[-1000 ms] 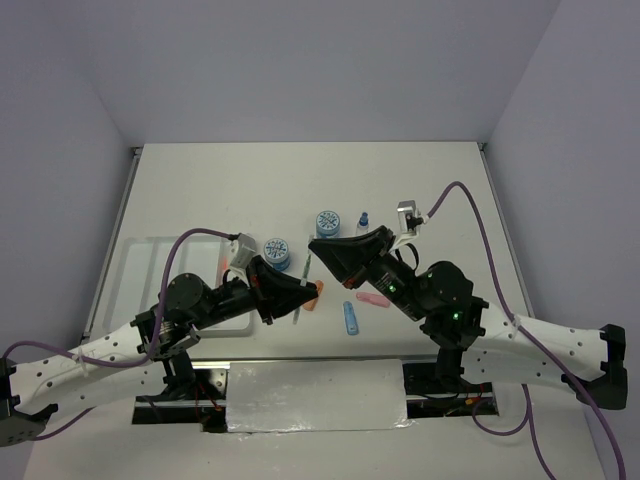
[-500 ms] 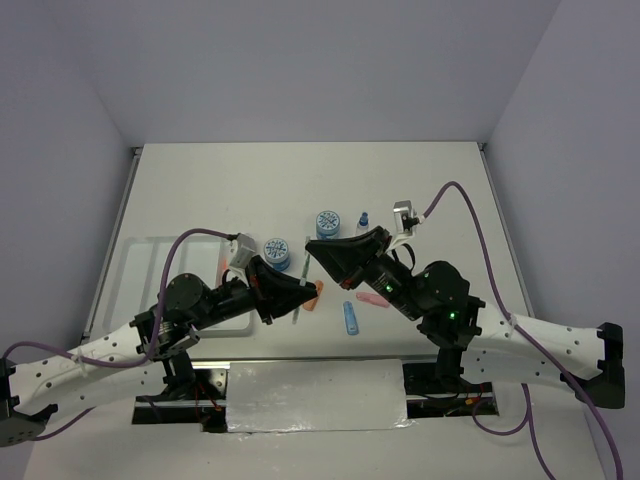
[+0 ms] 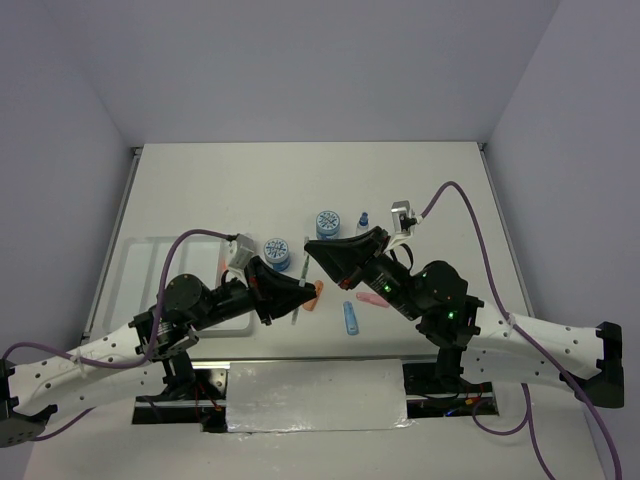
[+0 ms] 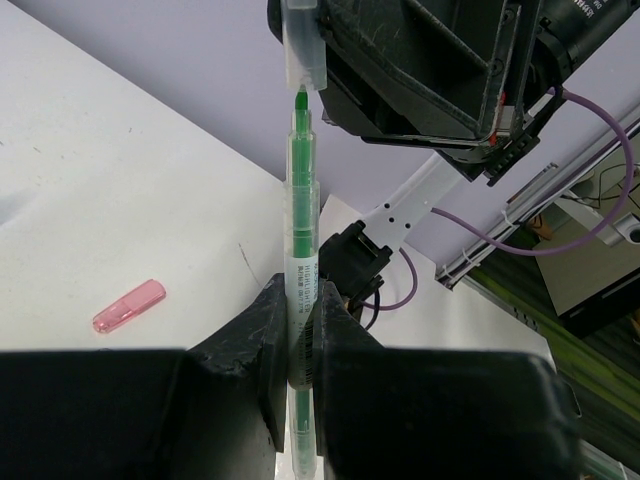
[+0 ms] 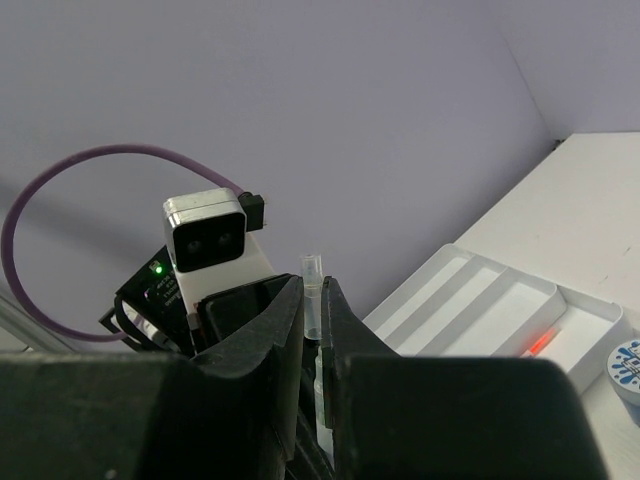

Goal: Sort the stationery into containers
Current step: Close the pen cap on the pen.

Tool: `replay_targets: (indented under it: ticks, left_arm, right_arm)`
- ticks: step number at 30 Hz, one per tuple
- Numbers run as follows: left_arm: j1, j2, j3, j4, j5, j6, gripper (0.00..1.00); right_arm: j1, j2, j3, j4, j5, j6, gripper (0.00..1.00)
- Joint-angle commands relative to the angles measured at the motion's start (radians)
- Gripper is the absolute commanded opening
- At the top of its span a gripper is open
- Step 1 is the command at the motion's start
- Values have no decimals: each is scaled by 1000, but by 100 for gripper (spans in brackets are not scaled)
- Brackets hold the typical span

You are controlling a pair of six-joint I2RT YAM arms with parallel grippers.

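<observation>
The right gripper [image 5: 312, 320], pinching a clear cap [image 4: 304, 55], had edged nearer the green pen [image 4: 300, 200] clamped in the left gripper [image 4: 303, 335]; capping, not sorting, looked imminent.

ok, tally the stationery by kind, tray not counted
Patterned pots: 2
Blue-capped bottle: 1
Pens: 2 (green pen in the left hand, its clear cap in the right hand; orange pen in the tray, partly hidden)
Markers: 3 (orange marker, blue marker, pink marker)
Total: 8
</observation>
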Motion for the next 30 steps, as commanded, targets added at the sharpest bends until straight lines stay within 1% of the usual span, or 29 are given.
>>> replay_targets:
  ticks: [1, 8, 19, 30]
  left_arm:
    - [-3, -17, 0, 41, -16, 21, 0]
    - [-3, -24, 6, 31, -27, 24, 0]
    - [-3, -25, 16, 24, -15, 28, 0]
    - [-2, -19, 17, 28, -21, 29, 0]
  right_arm:
    - [2, -6, 17, 22, -6, -19, 0]
    - [1, -8, 14, 22, -16, -21, 0]
    - [1, 3, 11, 10, 17, -41, 0]
    - [-2, 20, 21, 10, -1, -38, 0]
